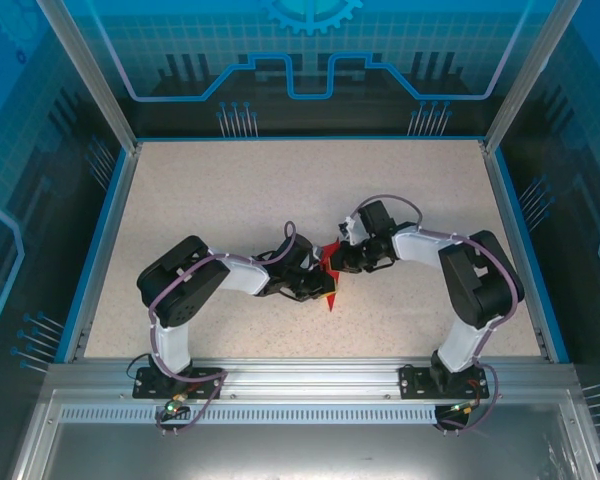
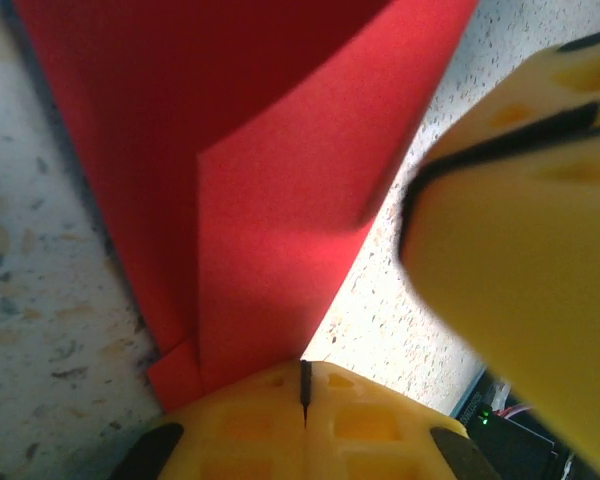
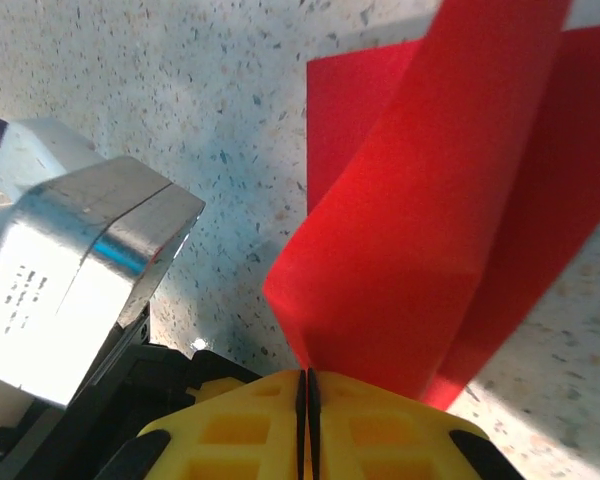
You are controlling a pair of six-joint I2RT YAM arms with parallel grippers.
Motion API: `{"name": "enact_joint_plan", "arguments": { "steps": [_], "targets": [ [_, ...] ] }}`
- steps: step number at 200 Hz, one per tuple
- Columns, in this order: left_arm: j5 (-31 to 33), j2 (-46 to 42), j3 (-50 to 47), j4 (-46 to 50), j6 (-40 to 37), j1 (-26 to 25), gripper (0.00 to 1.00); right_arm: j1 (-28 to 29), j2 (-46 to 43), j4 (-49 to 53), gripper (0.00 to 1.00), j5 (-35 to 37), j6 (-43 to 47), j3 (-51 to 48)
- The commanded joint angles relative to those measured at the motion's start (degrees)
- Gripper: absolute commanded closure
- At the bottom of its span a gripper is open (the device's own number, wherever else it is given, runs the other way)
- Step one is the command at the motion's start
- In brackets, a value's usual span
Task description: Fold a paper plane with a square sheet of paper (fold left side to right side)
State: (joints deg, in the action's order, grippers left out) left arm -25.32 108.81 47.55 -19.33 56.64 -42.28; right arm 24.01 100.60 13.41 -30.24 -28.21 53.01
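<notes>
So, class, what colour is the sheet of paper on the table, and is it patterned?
The sheet of paper is plain bright red with no pattern; the right wrist view shows it best.

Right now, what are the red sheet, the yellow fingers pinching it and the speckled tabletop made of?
Red sheet: most likely thin matte paper; it bends in soft curves and holds a sharp crease.
Yellow fingers: probably moulded or printed plastic, dull, with square recesses in the surface.
Tabletop: a hard beige surface with dark flecks, like stone-look laminate; which exactly is hard to tell.
</notes>
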Motion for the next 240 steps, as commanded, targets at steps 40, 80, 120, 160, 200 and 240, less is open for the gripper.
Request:
{"name": "enact_joint_plan", "arguments": {
  "steps": [40,80,120,160,200,240],
  "targets": [
    [1.0,2.0,-0.7,9.1,-0.8,-1.2,0.95,1.6,3.7,0.8,0.88,3.1,0.1,1.2],
    [0.9,1.9,-0.6,9.5,-0.9,-1.2,0.96,1.4,4.9,3.0,0.88,7.4,2.1,2.4],
    [0.7,2.1,-0.6,9.6,-0.9,-1.1,0.96,0.9,5.7,3.5,0.88,9.2,3.0,3.1],
    [0.7,2.3,-0.4,9.6,-0.9,-1.2,0.96,-0.2,6.2,3.8,0.88,10.2,3.9,4.2],
    [0.7,2.5,-0.4,9.7,-0.9,-1.2,0.97,-1.3,6.8,4.8,0.88,10.7,4.7,6.4],
    [0.5,2.6,-0.4,9.7,-1.0,-1.2,0.97,-2.4,8.5,5.5,0.88,11.6,5.3,8.3]
  ]
}}
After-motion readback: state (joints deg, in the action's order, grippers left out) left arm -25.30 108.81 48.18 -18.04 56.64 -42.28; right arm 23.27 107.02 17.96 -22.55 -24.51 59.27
